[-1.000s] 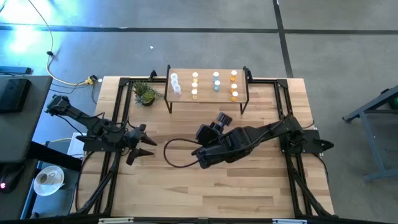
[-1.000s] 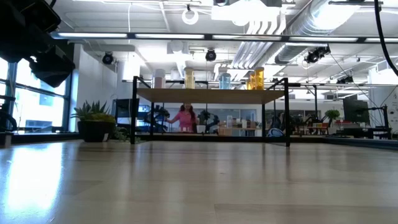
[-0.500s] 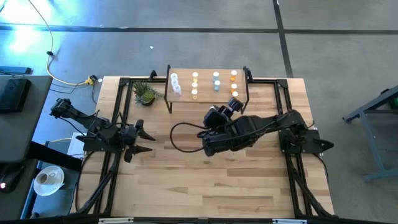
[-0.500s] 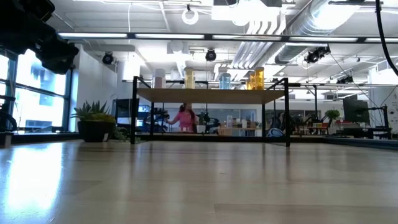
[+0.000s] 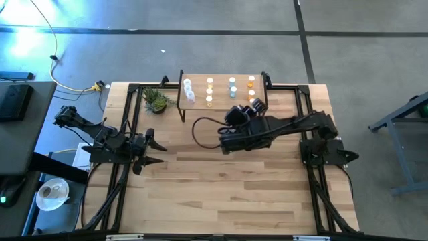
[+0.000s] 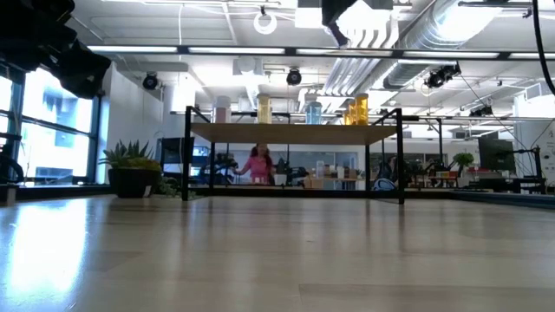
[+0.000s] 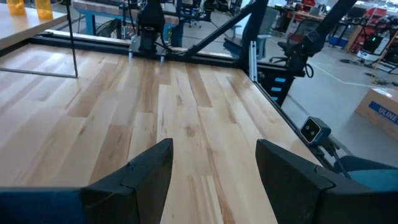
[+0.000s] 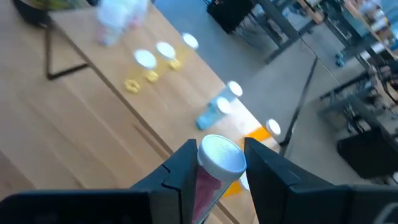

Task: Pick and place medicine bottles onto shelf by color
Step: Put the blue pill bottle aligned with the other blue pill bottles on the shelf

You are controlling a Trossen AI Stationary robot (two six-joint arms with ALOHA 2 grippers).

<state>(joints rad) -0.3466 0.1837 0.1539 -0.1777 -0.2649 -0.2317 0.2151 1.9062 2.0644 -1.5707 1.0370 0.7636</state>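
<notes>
Shelf: the low wood-topped riser [image 5: 223,92] on thin black legs stands at the table's far edge, centred between the two arms.
On the shelf: medicine bottles [image 5: 231,87] with white caps stand in four columns, clear/white [image 5: 188,90], yellow [image 5: 209,90], blue-green, and orange [image 5: 251,90] nearest the right arm.
Purple bottle: a purple-pink bottle [image 8: 211,169] with a white cap is clamped between the right gripper's fingers, cap pointing up.
Right gripper: the right gripper [image 5: 253,107] is just in front of the shelf's orange end, closed on the purple bottle.
Left gripper: the left gripper [image 5: 152,152] waits over the table's left side, fingers apart, holding nothing.
Plant: a small green potted plant [image 5: 156,101] sits just beside the shelf's left end.
Table: the wooden table [image 5: 221,194] lies bare in front of the shelf.
Room: a person in pink [image 6: 257,164] shows far behind, under the shelf board.
</notes>
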